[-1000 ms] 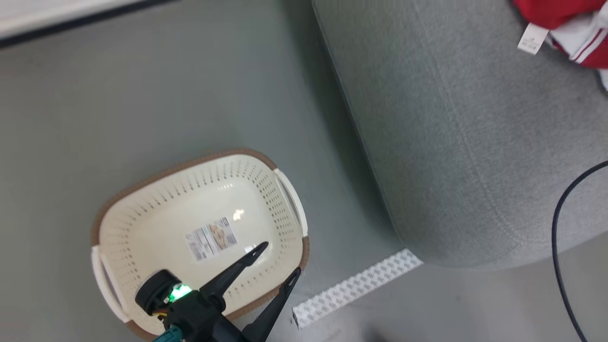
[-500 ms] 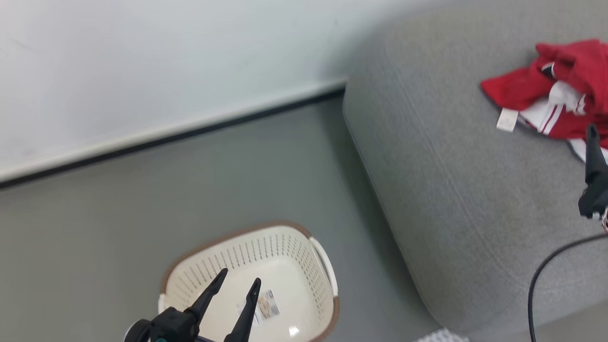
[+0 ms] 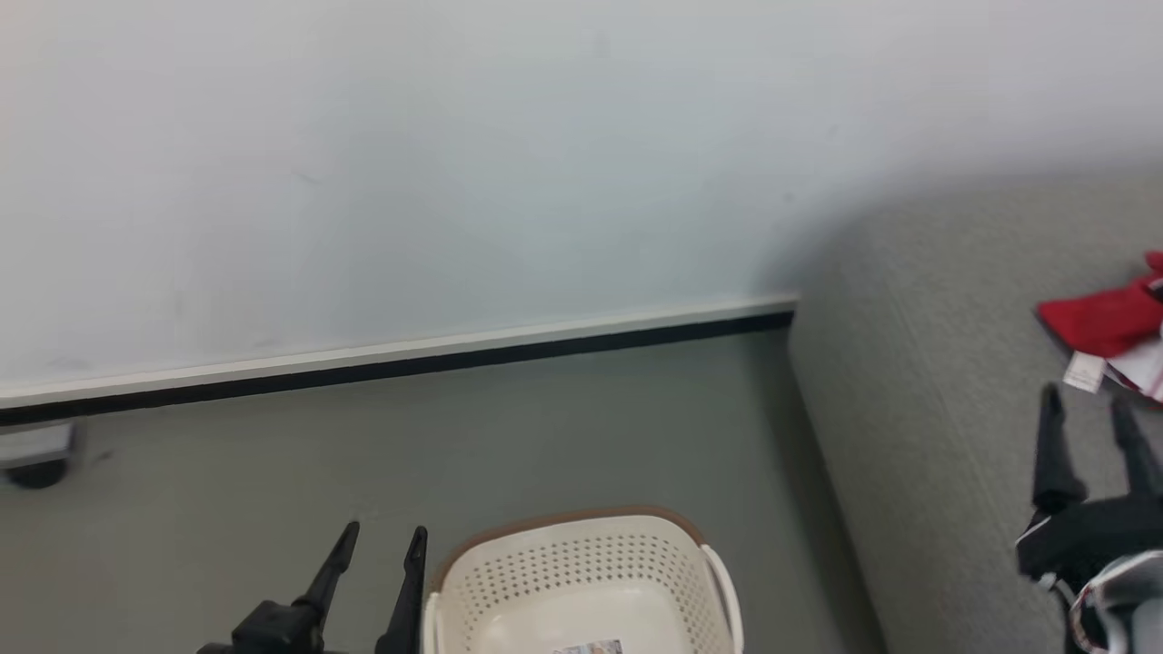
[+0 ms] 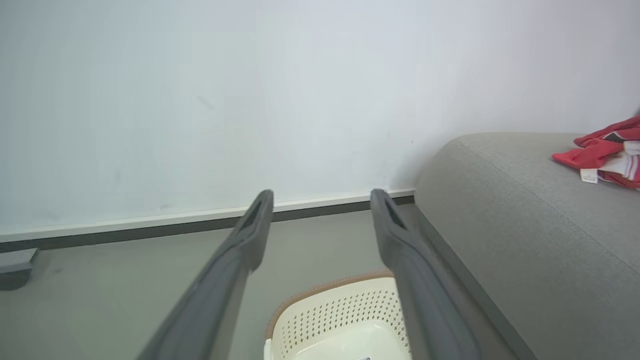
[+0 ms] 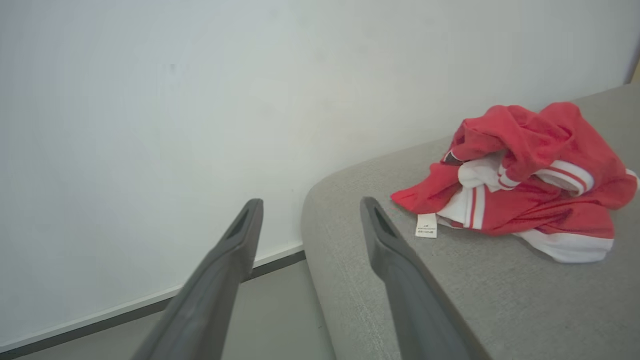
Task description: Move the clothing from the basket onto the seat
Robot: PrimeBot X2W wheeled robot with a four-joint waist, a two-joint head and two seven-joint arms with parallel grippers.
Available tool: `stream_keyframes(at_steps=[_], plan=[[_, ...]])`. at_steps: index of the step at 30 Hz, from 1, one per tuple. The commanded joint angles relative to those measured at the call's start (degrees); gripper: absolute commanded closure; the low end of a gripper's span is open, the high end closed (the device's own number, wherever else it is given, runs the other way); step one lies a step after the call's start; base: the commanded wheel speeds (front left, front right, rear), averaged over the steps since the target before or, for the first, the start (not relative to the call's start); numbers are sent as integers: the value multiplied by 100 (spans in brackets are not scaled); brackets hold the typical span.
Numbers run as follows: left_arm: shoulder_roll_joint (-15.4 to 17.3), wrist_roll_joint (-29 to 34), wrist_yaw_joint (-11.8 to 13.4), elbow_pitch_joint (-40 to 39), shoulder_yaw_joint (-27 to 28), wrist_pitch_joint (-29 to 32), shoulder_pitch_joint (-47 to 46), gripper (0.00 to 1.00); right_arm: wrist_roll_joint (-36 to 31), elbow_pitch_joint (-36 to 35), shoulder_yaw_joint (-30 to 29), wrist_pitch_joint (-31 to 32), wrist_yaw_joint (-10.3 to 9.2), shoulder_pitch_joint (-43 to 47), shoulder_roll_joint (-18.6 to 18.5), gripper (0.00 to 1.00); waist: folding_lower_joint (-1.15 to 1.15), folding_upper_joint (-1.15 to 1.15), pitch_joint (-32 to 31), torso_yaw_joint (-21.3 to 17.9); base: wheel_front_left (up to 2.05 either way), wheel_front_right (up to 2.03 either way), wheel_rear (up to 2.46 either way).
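Note:
The red and white clothing (image 5: 520,180) lies crumpled on the grey seat (image 5: 450,295), a white tag hanging at its near edge; it also shows at the head view's right edge as clothing (image 3: 1104,322) on the seat (image 3: 945,454). The cream basket (image 3: 581,581) with a brown rim stands on the floor at the bottom of the head view, with only a label on its bottom showing. My left gripper (image 3: 380,538) is open just left of the basket. My right gripper (image 3: 1086,404) is open over the seat, short of the clothing, nothing between its fingers.
A pale wall (image 3: 454,163) with a white and black skirting strip (image 3: 409,359) runs behind the grey floor (image 3: 273,472). A small grey and dark object (image 3: 36,454) sits against the wall at the far left. The seat's rounded side rises right of the basket.
The head camera has tilted up and swung, so wall replaces floor at the top. My left gripper now stands beside the basket instead of over it. My right gripper has come into view over the seat.

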Motion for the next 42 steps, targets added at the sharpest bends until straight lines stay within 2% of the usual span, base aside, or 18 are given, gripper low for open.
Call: stream_keyframes(at_steps=[1,8,15,23,37,42], plan=[[16,90,-36,-13,92,-12,117,0,-94,-182,23,-38,0,197,151,0,1,1,-321,484,0,0,0],[-168,392,-217,-142,679,-13,319,0,-445,-825,366,-214,0,886,705,0,1,1,-349,701,0,0,0],[-297,569,-369,-12,1179,-13,407,0,-739,-910,669,-225,0,1190,926,0,1,1,-361,747,0,0,0],[-448,776,-603,-14,1644,-13,559,0,-743,-986,925,-260,0,1434,1029,0,1,1,-321,714,0,0,0],[-675,1121,-940,-80,2011,-13,810,0,-697,-884,1226,-273,0,1610,1045,0,1,1,-290,670,0,0,0],[-757,1194,-964,-98,2081,-13,870,0,-684,-806,1269,-332,0,1561,1044,0,1,1,-286,653,0,0,0]])
